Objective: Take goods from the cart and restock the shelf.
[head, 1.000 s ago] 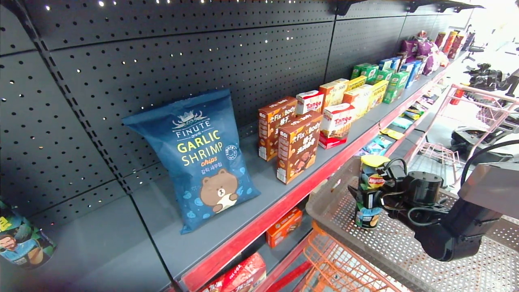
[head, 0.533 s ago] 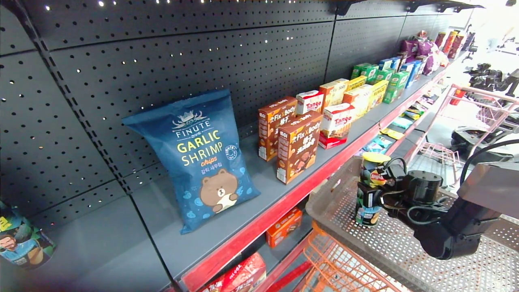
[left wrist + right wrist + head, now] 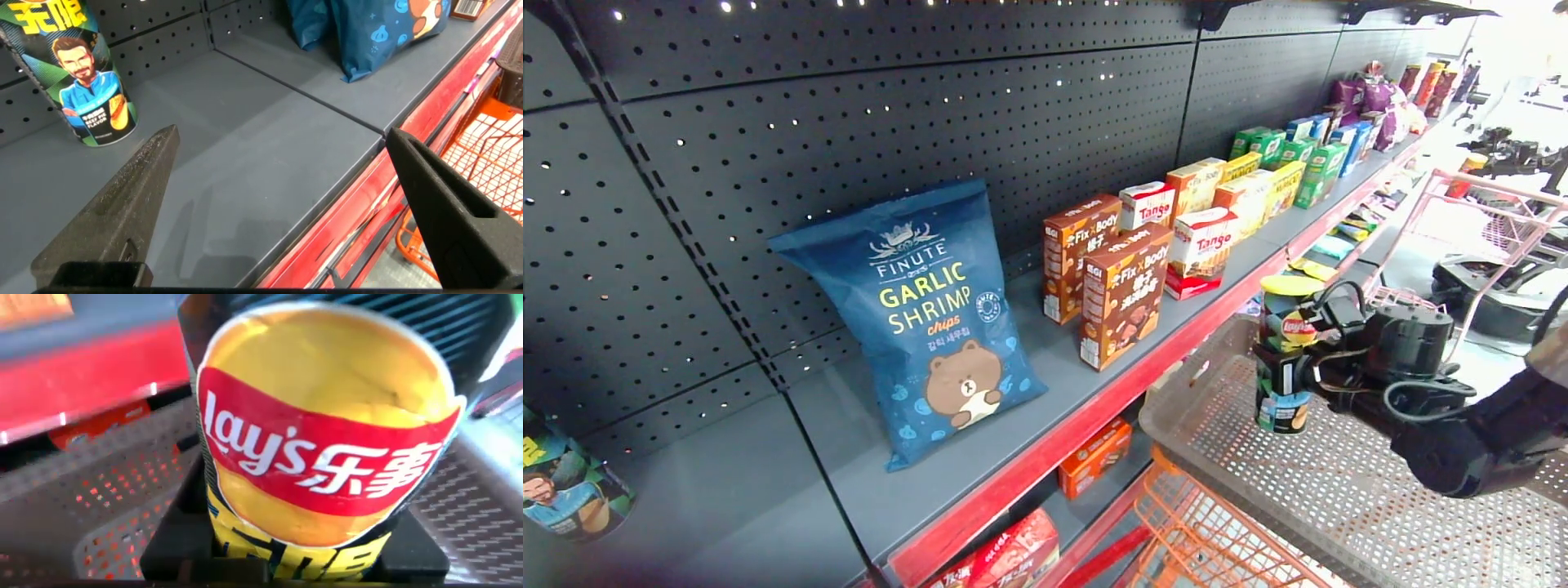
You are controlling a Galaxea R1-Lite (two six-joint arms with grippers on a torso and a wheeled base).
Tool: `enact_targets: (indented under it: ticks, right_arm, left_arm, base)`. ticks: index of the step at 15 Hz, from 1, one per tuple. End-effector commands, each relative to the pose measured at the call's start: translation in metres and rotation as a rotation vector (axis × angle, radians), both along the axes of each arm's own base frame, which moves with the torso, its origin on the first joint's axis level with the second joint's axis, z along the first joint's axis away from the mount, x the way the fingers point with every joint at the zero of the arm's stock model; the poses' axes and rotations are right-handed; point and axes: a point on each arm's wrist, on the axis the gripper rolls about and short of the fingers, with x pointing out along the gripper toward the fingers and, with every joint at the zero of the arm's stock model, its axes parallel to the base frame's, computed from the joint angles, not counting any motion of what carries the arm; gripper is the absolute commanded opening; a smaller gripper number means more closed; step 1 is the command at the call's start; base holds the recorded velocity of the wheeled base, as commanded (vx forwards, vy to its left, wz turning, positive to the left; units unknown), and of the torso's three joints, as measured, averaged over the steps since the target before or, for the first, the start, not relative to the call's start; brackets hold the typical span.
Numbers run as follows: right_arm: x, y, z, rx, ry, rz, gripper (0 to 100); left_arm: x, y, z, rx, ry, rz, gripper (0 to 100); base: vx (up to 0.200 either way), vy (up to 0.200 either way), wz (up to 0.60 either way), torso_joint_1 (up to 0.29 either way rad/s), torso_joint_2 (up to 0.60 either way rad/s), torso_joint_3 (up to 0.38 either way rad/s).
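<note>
My right gripper [image 3: 1278,367] is shut on a chip can [image 3: 1285,351] with a yellow lid, held upright above the grey perforated cart basket [image 3: 1307,498]. Up close in the right wrist view the chip can [image 3: 327,449] shows its yellow and red label between dark fingers [image 3: 180,539]. My left gripper [image 3: 282,204] stands open above the bare grey shelf [image 3: 270,147], near another chip can [image 3: 86,77] standing by the back panel. That same can [image 3: 564,482] shows at the shelf's far left in the head view.
A blue chips bag [image 3: 923,318] leans on the pegboard. Brown boxes [image 3: 1123,294] and several more snack boxes [image 3: 1241,196] run along the shelf [image 3: 1045,384] to the right. An orange cart frame [image 3: 1209,539] sits below the basket. A pink cart [image 3: 1494,220] stands farther right.
My right gripper has lifted the chip can up out of the basket. The left arm has not moved.
</note>
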Motion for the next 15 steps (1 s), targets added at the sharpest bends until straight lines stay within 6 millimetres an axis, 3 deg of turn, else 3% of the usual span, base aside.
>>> enact_targets:
  ticks: [1,5,6,7,13,15]
  right_arm:
    - [-0.042,-0.003,0.064,0.012,-0.116,0.004,0]
    - [-0.115,-0.015,0.101,0.021,-0.173,-0.001,0]
    - [-0.15,-0.023,0.107,0.021,-0.183,-0.018,0]
    - [-0.169,-0.03,0.106,0.017,-0.18,-0.038,0]
    - [-0.234,-0.052,0.1,-0.001,-0.265,-0.166,0]
    - [-0.258,-0.056,0.096,-0.033,-0.207,-0.32,0]
  left_arm:
    - [0.0,0.0,0.0,0.0,-0.001,0.0,100]
    - [0.0,0.0,0.0,0.0,-0.001,0.0,100]
    - [0.0,0.0,0.0,0.0,-0.001,0.0,100]
    - [0.0,0.0,0.0,0.0,-0.001,0.0,100]
    - [0.0,0.0,0.0,0.0,-0.001,0.001,100]
    - [0.0,0.0,0.0,0.0,-0.001,0.0,100]
  base:
    - [0.0,0.0,0.0,0.0,0.0,0.0]
    - [0.0,0.0,0.0,0.0,0.0,0.0]
    - [0.0,0.0,0.0,0.0,0.0,0.0]
    - [0.0,0.0,0.0,0.0,0.0,0.0]
    - [0.0,0.0,0.0,0.0,0.0,0.0]
    - [0.0,0.0,0.0,0.0,0.0,0.0]
